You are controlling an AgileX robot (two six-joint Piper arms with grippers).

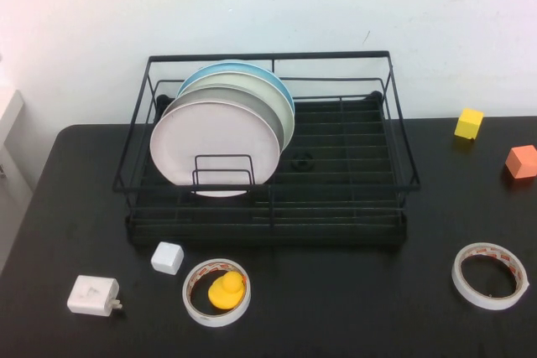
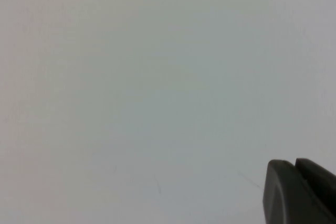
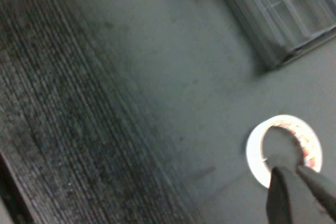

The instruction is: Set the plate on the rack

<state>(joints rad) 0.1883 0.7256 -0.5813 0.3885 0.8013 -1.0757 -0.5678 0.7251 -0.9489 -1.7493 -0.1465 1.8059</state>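
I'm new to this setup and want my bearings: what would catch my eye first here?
The black wire rack at the back of the dark table, with four plates upright in its left half, the pale pink plate in front. Near the front edge, a yellow rubber duck sits inside a tape roll. The left gripper faces a blank wall; the right gripper, shut, hangs over another tape roll.

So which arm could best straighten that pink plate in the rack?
Probably left: the plate stands left in the rack. The right gripper, jaws shut, hangs over the tape ring far right; the left gripper, shut, faces the wall.
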